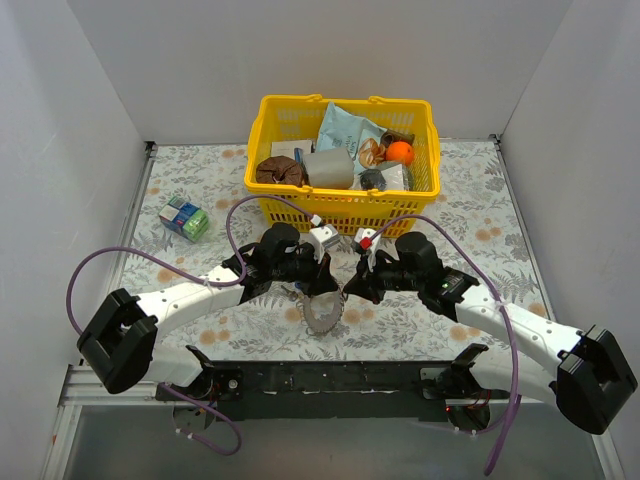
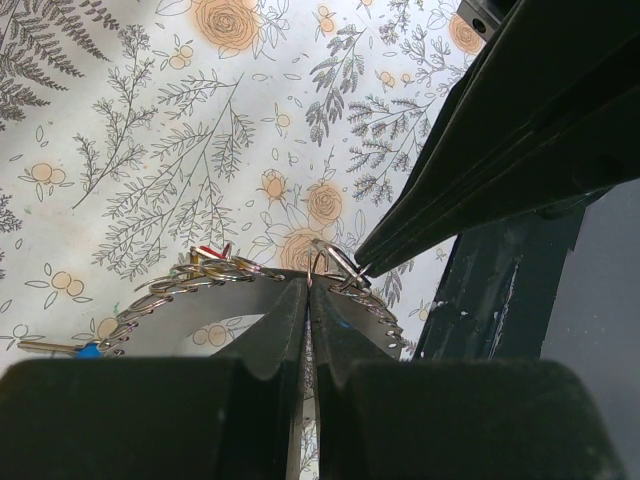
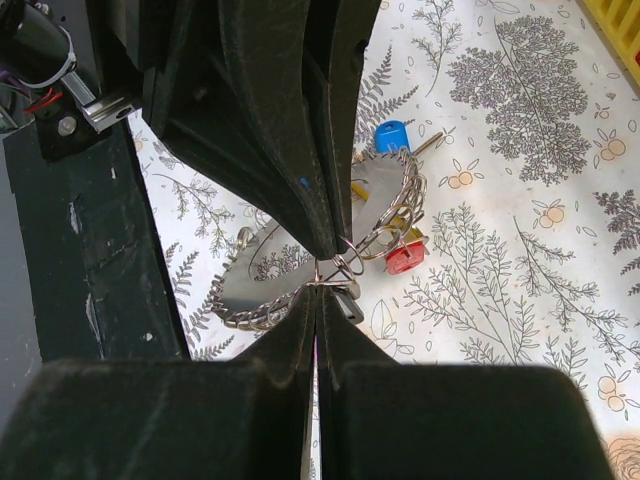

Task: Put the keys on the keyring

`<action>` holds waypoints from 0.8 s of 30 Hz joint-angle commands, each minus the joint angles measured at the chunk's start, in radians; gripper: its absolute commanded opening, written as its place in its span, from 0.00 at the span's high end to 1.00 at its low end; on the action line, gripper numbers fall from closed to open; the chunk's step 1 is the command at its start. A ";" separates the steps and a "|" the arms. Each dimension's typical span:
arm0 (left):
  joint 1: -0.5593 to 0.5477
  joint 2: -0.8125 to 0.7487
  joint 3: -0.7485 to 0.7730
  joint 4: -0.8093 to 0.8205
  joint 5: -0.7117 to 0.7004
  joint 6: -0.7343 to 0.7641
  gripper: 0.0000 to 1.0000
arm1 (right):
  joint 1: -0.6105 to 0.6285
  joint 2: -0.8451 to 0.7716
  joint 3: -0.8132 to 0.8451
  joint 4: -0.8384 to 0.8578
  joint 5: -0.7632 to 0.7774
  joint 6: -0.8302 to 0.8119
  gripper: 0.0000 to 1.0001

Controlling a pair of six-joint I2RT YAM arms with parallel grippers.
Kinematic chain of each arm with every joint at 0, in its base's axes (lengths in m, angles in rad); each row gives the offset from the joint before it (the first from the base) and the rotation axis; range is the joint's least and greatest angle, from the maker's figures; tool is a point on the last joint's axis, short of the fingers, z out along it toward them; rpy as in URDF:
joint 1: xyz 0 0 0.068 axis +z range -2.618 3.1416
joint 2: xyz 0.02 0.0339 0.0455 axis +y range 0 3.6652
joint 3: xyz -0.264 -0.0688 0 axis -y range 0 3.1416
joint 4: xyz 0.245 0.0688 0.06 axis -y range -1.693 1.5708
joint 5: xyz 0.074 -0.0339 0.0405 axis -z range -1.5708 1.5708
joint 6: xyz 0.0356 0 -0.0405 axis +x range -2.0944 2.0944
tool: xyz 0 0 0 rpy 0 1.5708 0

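Observation:
The keyring (image 1: 322, 314) is a silvery band with a fringed rim of small wire loops, held up above the floral cloth between my two grippers. My left gripper (image 2: 308, 287) is shut on the band's edge (image 2: 200, 310). My right gripper (image 3: 317, 287) is shut on a small wire ring (image 3: 345, 262) at the keyring's rim (image 3: 262, 278). The two sets of fingertips almost touch. A blue key head (image 3: 391, 135), a red key head (image 3: 404, 258) and a yellow one (image 3: 358, 190) hang at the far side of the ring. In the top view the left gripper (image 1: 316, 287) and right gripper (image 1: 346, 291) meet above the ring.
A yellow basket (image 1: 262, 190) full of items stands just behind the grippers. A small cluster of coloured blocks (image 1: 184, 218) lies at the left. The black base rail (image 1: 330, 375) runs along the near edge. White walls enclose three sides.

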 commanded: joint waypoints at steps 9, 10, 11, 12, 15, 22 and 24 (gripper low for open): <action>-0.007 -0.053 -0.011 0.030 0.021 0.003 1.00 | -0.022 0.022 0.004 0.051 0.005 0.011 0.99; -0.007 -0.053 -0.013 0.030 0.021 0.001 1.00 | -0.026 0.024 0.003 0.053 0.007 0.011 0.99; -0.007 -0.056 -0.016 0.030 0.021 -0.001 1.00 | -0.030 0.025 0.003 0.051 0.007 0.011 0.99; -0.010 -0.058 -0.016 0.030 0.021 -0.001 1.00 | -0.031 0.027 0.003 0.051 0.005 0.011 0.99; -0.012 -0.064 -0.021 0.032 0.022 -0.002 1.00 | -0.036 0.025 0.001 0.056 0.002 0.011 0.99; -0.014 -0.087 -0.028 0.041 0.022 -0.008 1.00 | -0.046 0.045 -0.014 0.068 -0.021 0.037 0.99; -0.015 -0.092 -0.030 0.041 0.024 -0.013 1.00 | -0.048 0.045 -0.019 0.074 -0.025 0.040 0.99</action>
